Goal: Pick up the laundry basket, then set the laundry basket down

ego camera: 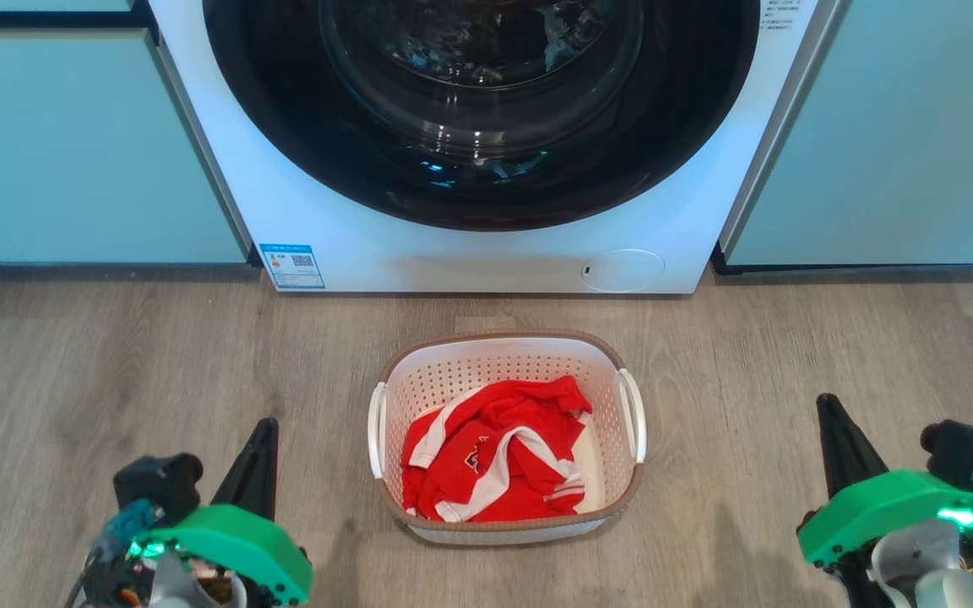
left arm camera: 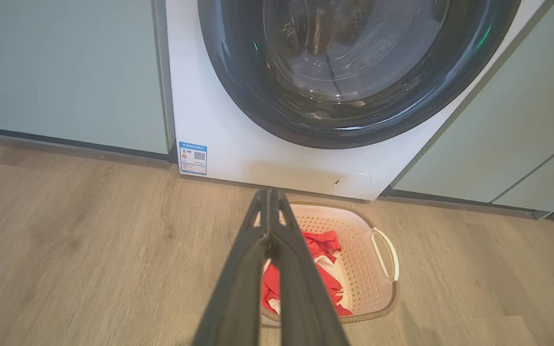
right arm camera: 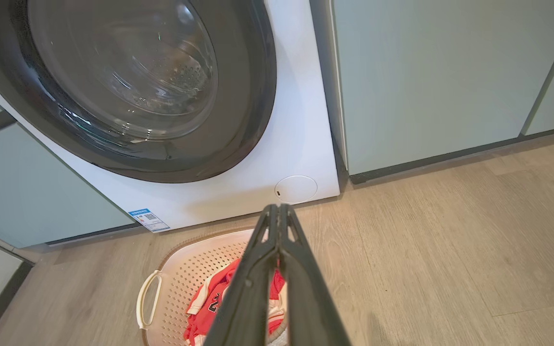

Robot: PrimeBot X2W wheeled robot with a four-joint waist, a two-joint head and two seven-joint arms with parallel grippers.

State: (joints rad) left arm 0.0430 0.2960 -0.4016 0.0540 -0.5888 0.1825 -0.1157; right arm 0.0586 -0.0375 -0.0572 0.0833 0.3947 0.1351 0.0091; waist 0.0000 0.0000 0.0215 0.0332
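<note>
White laundry basket (ego camera: pixel 486 363) btwn left fingers (ego camera: pixel 254 473) & right fingers (ego camera: pixel 841 447) (each pair tip-to-tip)

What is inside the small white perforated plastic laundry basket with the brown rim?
A crumpled red garment with white trim lies in the laundry basket, covering most of its floor. A strip of bare floor shows at its right. Anything beneath the cloth is hidden.

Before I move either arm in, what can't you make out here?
Laundry basket floor, head view: covered by the red garment.
Its left handle, left wrist view: behind the shut left gripper.
Its near end, right wrist view: cut by the bottom edge and right gripper.
Washer label print: too small.
</note>
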